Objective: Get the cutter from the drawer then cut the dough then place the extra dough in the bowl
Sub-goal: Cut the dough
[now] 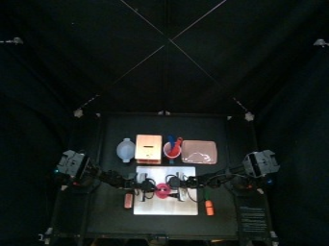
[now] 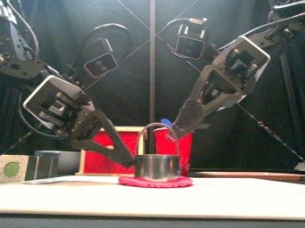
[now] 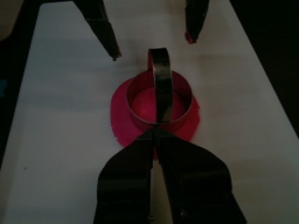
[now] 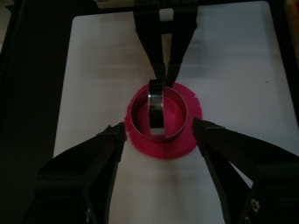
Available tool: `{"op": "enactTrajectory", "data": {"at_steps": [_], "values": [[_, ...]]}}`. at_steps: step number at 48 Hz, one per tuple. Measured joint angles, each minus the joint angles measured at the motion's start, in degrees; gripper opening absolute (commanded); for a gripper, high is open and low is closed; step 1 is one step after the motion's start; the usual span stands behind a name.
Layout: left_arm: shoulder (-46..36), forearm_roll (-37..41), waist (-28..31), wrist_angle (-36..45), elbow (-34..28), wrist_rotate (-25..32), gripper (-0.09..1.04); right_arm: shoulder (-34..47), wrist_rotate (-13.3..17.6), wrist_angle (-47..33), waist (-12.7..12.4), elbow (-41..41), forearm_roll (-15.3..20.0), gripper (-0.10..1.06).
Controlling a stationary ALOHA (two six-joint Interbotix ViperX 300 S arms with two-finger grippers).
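Pink dough lies as a flat disc on the white cutting board, at the front middle of the tabletop. On the dough stands the round metal cutter, its wall upright and its flat band handle arched above it. My left gripper comes down from the left side, and its jaws are pinched together on the cutter's rim, about where the handle joins it. My right gripper hangs low from the other side with its jaws spread wide, one on each side of the dough. They grip nothing, and their tips are clear of the board. Behind the board, in a row toward the back of the tabletop, stand the blue-grey bowl, the pale wooden box, the red cup and the flat pink tray, all apart from the dough.
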Motion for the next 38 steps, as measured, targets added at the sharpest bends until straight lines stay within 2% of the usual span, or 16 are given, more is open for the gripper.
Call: {"op": "enactTrajectory", "data": {"at_steps": [11, 38], "values": [[2.37, 0.00, 0.00, 0.00, -0.53, 0.09, 0.50, 0.35, 0.09, 3.34, -0.53, -3.08, -2.64, 0.94], [3.34, 0.00, 0.09, 1.14, -1.32, -0.09, 0.50, 3.34, 0.35, 7.91, -1.32, -5.98, -2.20, 0.90]]}}
